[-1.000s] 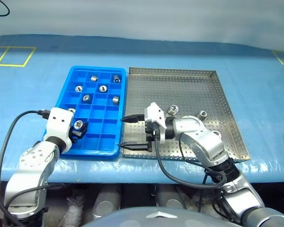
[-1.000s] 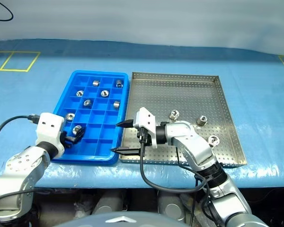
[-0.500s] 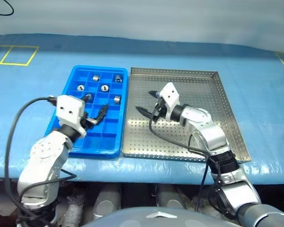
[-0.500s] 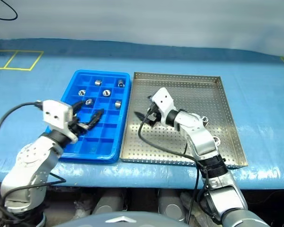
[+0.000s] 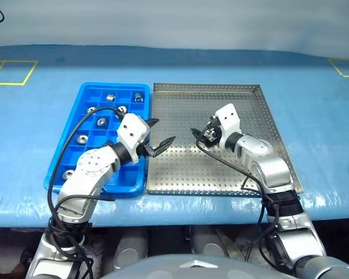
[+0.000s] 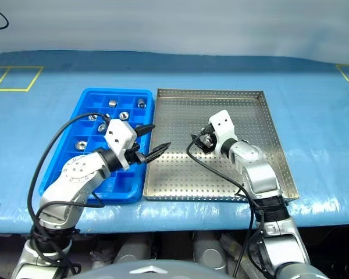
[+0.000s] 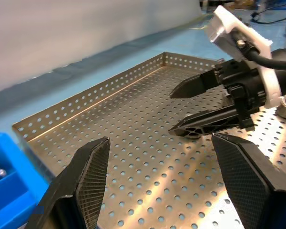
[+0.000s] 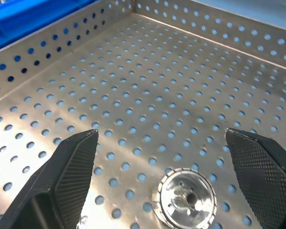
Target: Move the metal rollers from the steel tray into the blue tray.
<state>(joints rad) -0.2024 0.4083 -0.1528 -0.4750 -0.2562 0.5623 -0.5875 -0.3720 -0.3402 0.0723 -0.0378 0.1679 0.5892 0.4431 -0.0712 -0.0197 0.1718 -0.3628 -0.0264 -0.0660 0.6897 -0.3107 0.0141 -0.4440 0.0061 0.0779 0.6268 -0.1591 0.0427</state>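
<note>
Both grippers hang open and empty over the steel tray (image 5: 221,168): the left gripper (image 5: 159,132) near its blue-tray edge, the right gripper (image 8: 164,143) straddling one metal roller (image 8: 187,195). Other rollers (image 5: 103,121) sit in compartments of the blue tray (image 5: 81,96).

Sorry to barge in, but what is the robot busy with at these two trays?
It is sorting metal rollers from the steel tray into the blue tray, which holds several. The open right gripper hovers over one roller on the steel tray. The open, empty left gripper hangs at that tray's left edge.
</note>
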